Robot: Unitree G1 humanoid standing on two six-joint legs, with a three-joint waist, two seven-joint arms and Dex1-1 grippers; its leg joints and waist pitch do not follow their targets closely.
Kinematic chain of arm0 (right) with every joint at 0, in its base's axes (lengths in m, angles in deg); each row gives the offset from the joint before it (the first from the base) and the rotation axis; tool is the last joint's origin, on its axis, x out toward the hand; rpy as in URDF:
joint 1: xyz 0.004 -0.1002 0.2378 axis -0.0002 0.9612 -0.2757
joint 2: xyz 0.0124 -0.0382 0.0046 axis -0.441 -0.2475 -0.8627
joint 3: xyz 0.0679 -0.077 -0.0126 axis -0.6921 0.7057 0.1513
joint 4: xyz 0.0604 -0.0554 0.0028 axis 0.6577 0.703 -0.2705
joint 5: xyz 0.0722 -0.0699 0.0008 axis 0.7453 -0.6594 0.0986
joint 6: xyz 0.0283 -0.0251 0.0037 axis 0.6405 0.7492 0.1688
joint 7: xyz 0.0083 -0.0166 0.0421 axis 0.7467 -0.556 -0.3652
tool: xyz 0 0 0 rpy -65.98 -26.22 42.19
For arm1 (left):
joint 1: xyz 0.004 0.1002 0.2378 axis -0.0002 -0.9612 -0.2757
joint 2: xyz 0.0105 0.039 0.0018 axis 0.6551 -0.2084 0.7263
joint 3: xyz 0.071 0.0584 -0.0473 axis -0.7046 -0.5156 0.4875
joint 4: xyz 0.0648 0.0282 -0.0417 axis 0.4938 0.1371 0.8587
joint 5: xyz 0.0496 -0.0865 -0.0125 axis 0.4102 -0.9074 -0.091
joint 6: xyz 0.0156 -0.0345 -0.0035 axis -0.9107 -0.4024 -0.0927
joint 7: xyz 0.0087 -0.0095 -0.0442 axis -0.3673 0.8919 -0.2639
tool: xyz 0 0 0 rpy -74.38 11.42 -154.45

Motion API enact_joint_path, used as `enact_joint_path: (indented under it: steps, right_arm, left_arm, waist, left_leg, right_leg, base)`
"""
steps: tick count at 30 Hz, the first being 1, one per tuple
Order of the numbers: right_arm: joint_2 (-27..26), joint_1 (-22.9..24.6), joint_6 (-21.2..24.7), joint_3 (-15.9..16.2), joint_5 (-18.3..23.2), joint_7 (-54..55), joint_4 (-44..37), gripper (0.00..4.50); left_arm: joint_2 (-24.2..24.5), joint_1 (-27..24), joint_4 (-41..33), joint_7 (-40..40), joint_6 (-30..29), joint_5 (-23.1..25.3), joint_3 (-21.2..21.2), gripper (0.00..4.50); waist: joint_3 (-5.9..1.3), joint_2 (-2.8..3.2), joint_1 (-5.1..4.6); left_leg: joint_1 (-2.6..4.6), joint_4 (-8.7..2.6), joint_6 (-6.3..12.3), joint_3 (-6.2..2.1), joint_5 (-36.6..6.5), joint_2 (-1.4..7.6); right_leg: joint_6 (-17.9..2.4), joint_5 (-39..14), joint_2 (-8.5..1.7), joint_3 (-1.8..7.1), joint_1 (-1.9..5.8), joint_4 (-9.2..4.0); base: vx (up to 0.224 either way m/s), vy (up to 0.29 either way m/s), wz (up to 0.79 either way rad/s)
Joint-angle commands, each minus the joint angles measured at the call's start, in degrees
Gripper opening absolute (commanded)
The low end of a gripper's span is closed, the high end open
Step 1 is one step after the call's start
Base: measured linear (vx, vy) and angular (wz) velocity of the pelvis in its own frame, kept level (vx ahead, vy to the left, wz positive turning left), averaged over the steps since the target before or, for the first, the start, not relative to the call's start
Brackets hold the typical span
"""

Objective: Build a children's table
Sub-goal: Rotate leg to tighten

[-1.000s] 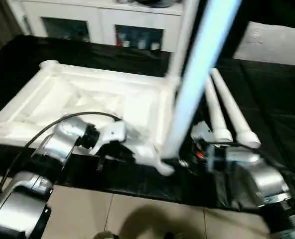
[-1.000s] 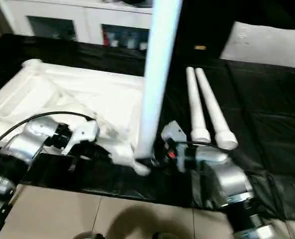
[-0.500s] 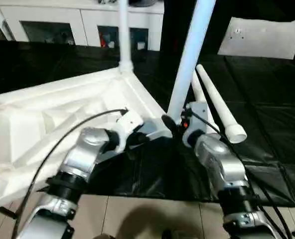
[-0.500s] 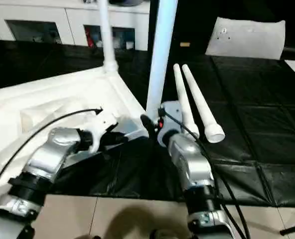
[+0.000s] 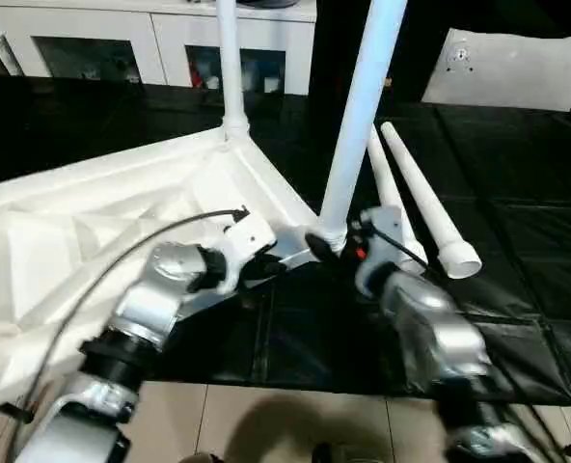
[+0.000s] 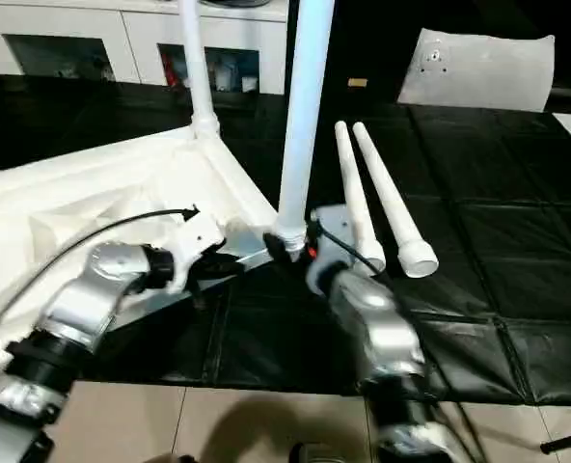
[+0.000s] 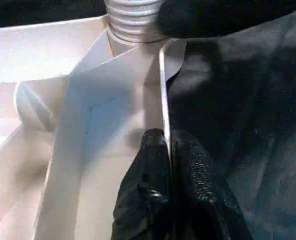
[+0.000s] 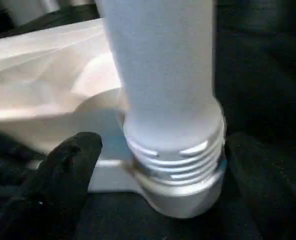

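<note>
White plastic leg (image 6: pixel 303 116) is being screwed into its corner socket: left gripper (image 7: pixel 165 150) pinches the table's rim (image 7: pixel 163 90), right gripper (image 8: pixel 153 165) stands wide around the threads and must re-grip to turn.

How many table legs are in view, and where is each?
4. Two stand upright in the tabletop's corner sockets: near leg by the right gripper, far leg behind. Two loose legs lie on the black mat.

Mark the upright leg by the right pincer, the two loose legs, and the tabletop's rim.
Upright leg (image 5: pixel 358 116), left eye view, mid-shaft.
Loose legs (image 5: pixel 430 204), left eye view, outer leg's shaft.
Tabletop rim (image 7: pixel 164 85), left wrist view, thin edge above the fingers.
</note>
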Motion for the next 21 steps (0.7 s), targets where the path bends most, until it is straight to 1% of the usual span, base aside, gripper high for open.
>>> enact_joint_path:
  steps: [1,2,3,4,5,6,7,8,9,10,11,12,13,14,16,17,18,19,20,21]
  right_arm:
    - [3.6,0.4,-0.9,0.6,1.7,-7.0,-3.6,4.41]
    - [4.2,0.5,-0.9,0.6,1.8,-7.8,-3.8,4.41]
    - [7.1,1.0,-1.3,0.7,2.3,-11.9,-4.7,4.41]
    - [8.6,1.2,-1.6,0.9,2.6,-14.1,-5.3,4.41]
    - [8.6,1.2,-1.6,0.9,2.6,-14.1,-5.3,4.41]
    - [13.6,2.1,-1.0,2.5,3.4,-21.0,-7.3,4.41]
    - [14.5,2.3,-0.8,2.9,3.6,-22.2,-7.6,4.41]
    - [16.0,2.5,-0.5,3.5,3.8,-24.4,-8.1,4.41]
    - [19.3,2.9,-0.4,5.1,4.0,-29.4,-8.7,4.41]
    - [20.1,2.9,-0.6,5.6,3.8,-30.6,-8.6,4.41]
    - [20.6,2.8,-1.0,6.0,3.6,-31.4,-8.3,4.41]
    - [21.7,2.6,-2.0,6.9,3.0,-33.2,-7.8,4.41]
    - [22.1,2.3,-2.6,7.3,2.6,-34.0,-7.2,4.41]
    - [22.4,2.0,-3.0,7.7,2.4,-34.9,-6.7,4.41]
    - [22.8,1.4,-3.7,8.4,2.0,-36.2,-5.6,4.41]
    - [23.1,1.0,-4.2,8.9,1.7,-36.9,-5.0,4.15]
    - [23.1,0.6,-4.6,9.3,1.6,-37.5,-4.4,4.06]
    - [23.2,0.5,-4.7,9.5,1.6,-37.7,-4.3,4.06]
    - [23.3,0.0,-4.8,10.3,1.8,-38.7,-3.9,4.04]
    - [23.3,-0.2,-4.9,10.6,1.8,-39.1,-3.8,3.81]
  left_arm:
    - [1.6,1.5,1.5,4.5,4.9,-0.8,-1.1,0.00]
    - [1.8,1.6,1.8,5.2,5.6,-0.8,-1.3,0.00]
    - [2.7,2.1,3.4,8.4,8.6,-1.4,-1.8,0.00]
    - [2.9,2.4,4.1,9.9,9.5,-1.9,-1.9,0.00]
    - [2.9,2.4,4.1,9.9,9.5,-1.9,-1.9,0.00]
    - [4.0,3.7,6.5,14.8,12.2,-2.7,-2.6,0.00]
    - [4.2,4.0,7.0,15.9,12.9,-2.9,-2.9,0.00]
    - [4.5,4.4,7.9,17.8,14.1,-3.2,-3.2,0.00]
    - [5.3,5.5,9.6,22.6,16.1,-4.0,-4.2,0.00]
    - [5.5,5.8,10.0,23.8,16.4,-4.2,-4.5,0.00]
    - [5.6,6.0,10.2,24.7,16.7,-4.2,-4.7,0.00]
    - [5.8,6.6,11.0,26.8,17.7,-4.3,-5.2,0.00]
    - [6.0,6.9,11.5,27.9,18.2,-4.3,-5.6,0.00]
    - [6.0,7.3,12.2,28.9,19.1,-4.1,-5.9,0.00]
    - [6.0,8.0,13.6,30.4,20.6,-3.9,-6.5,0.00]
    - [5.9,8.5,14.3,31.3,21.5,-3.8,-6.8,0.00]
    - [5.9,8.9,14.9,32.0,22.4,-3.6,-7.2,0.00]
    - [5.9,9.1,15.4,32.3,22.9,-3.5,-7.3,0.00]
    - [5.6,9.9,16.6,33.2,24.3,-3.3,-7.8,0.00]
    - [5.5,10.2,17.0,33.5,24.8,-3.2,-7.9,0.00]
  waist:
    - [-4.18,0.22,0.56]
    - [-4.23,0.25,0.70]
    - [-4.24,0.23,0.90]
    - [-4.19,0.05,0.99]
    - [-4.16,0.13,1.16]
    - [-4.22,0.36,1.31]
    - [-4.21,0.22,1.77]
    - [-4.16,0.21,2.12]
    - [-4.22,0.18,2.32]
    - [-4.25,0.17,2.44]
    - [-4.16,0.21,2.63]
    - [-4.15,0.18,2.84]
    - [-4.26,0.42,3.06]
    - [-4.27,0.29,3.21]
    - [-4.20,0.21,3.51]
    - [-4.05,0.18,3.69]
    - [-4.04,0.14,3.75]
    - [-3.97,0.23,3.89]
    - [-3.83,0.29,3.89]
    - [-3.88,0.26,3.87]
  left_leg:
    - [0.09,-3.01,4.04,-0.40,-10.0,2.19]
    - [0.11,-2.87,4.61,-0.35,-9.1,2.19]
    - [-0.02,-2.78,5.57,-0.31,-7.4,2.23]
    - [-0.09,-2.72,6.11,-0.22,-7.4,2.24]
    - [0.10,-2.68,6.27,-0.18,-7.8,2.27]
    - [0.15,-2.67,6.25,-0.23,-8.1,2.34]
    - [0.39,-2.55,6.26,-0.12,-8.8,2.40]
    - [0.26,-2.66,6.20,-0.21,-8.7,2.45]
    - [0.44,-2.58,6.25,-0.16,-9.2,2.44]
    - [0.47,-2.54,6.26,-0.09,-9.1,2.48]
    - [0.47,-2.59,6.12,-0.10,-9.1,2.59]
    - [0.32,-2.57,5.87,-0.09,-9.2,2.66]
    - [0.38,-2.51,5.53,-0.07,-9.1,2.78]
    - [0.36,-2.45,5.18,-0.05,-9.4,2.79]
    - [0.28,-2.41,4.58,-0.06,-10.3,2.79]
    - [0.32,-2.47,4.07,-0.10,-11.5,2.74]
    - [0.38,-2.45,3.83,-0.05,-12.1,2.70]
    - [0.51,-2.51,3.12,-0.11,-13.2,2.82]
    - [0.44,-2.60,2.77,-0.17,-14.3,2.80]
    - [0.47,-2.63,2.62,-0.19,-14.5,2.81]
  right_leg:
    - [-12.2,-8.2,-3.18,2.42,3.59,-3.36]
    - [-12.7,-6.6,-3.15,2.43,3.54,-3.22]
    - [-13.6,-3.8,-3.15,2.39,3.54,-2.86]
    - [-14.1,-3.4,-3.20,2.37,3.67,-2.77]
    - [-14.3,-3.9,-3.26,2.35,3.54,-2.88]
    - [-14.7,-4.6,-3.36,2.35,3.59,-2.86]
    - [-14.4,-5.5,-3.26,2.35,3.60,-2.97]
    - [-14.5,-6.0,-3.40,2.31,3.70,-2.90]
    - [-14.7,-6.2,-3.37,2.30,3.63,-2.97]
    - [-14.8,-6.0,-3.38,2.34,3.62,-2.91]
    - [-14.9,-6.1,-3.43,2.33,3.56,-2.84]
    - [-15.0,-6.5,-3.50,2.22,3.62,-2.82]
    - [-15.2,-6.5,-3.55,2.23,3.59,-2.65]
    - [-15.3,-6.9,-3.55,2.19,3.51,-2.65]
    - [-15.2,-8.3,-3.68,2.25,3.48,-2.70]
    - [-14.7,-10.7,-3.72,2.22,3.34,-2.91]
    - [-14.5,-12.1,-3.74,2.22,3.31,-3.10]
    - [-14.0,-14.0,-3.78,2.22,3.23,-3.19]
    - [-13.4,-15.5,-3.72,2.16,3.15,-3.42]
    - [-13.2,-15.9,-3.70,2.13,3.20,-3.41]
  base:
    - [0.000,0.000,0.00]
    - [0.000,0.000,0.00]
    - [0.000,0.000,0.00]
    - [0.000,0.000,0.00]
    - [0.000,0.000,0.00]
    - [0.000,0.000,0.00]
    - [0.000,0.000,0.00]
    - [0.000,0.000,0.00]
    - [0.000,0.000,0.00]
    - [0.000,0.000,0.00]
    - [0.000,0.000,0.00]
    - [0.000,0.000,0.00]
    - [0.000,0.000,0.00]
    - [0.000,0.000,0.00]
    - [0.000,0.000,0.00]
    - [0.000,0.000,0.00]
    - [0.000,0.000,0.00]
    - [0.000,0.000,0.00]
    - [0.000,0.000,0.00]
    - [0.000,0.000,0.00]
